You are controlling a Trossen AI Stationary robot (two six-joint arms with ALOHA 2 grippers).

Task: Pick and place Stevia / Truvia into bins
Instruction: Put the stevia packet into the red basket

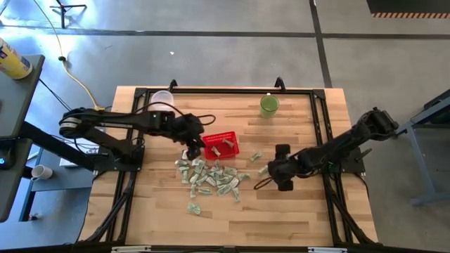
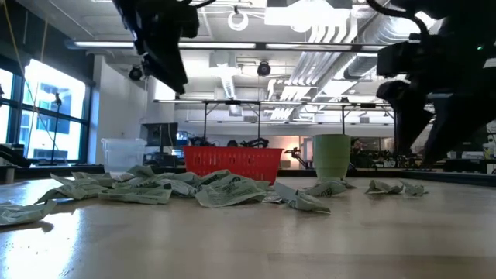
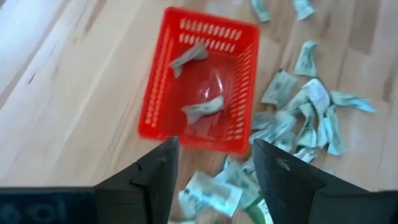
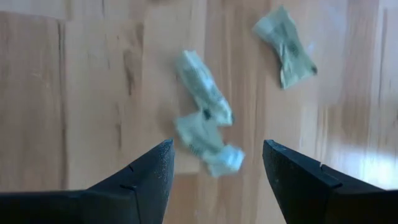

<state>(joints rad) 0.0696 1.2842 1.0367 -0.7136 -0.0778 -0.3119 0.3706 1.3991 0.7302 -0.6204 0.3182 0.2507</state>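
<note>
The red basket (image 1: 221, 144) stands mid-table and holds two pale green sachets (image 3: 202, 109). Several more sachets (image 1: 211, 176) lie in a loose pile on the wood just near of it. My left gripper (image 3: 214, 177) hovers open above the pile's edge beside the basket's near left corner, with nothing between its fingers. My right gripper (image 4: 217, 177) is open too, over the table to the right of the pile. Three loose sachets (image 4: 202, 112) (image 4: 285, 43) lie flat on the wood beyond its fingertips.
A green cup (image 1: 269, 105) stands at the far right of the table and a clear cup (image 1: 162, 98) at the far left. A black frame (image 1: 320, 112) runs around the wooden top. One stray sachet (image 1: 193, 208) lies nearer the front edge.
</note>
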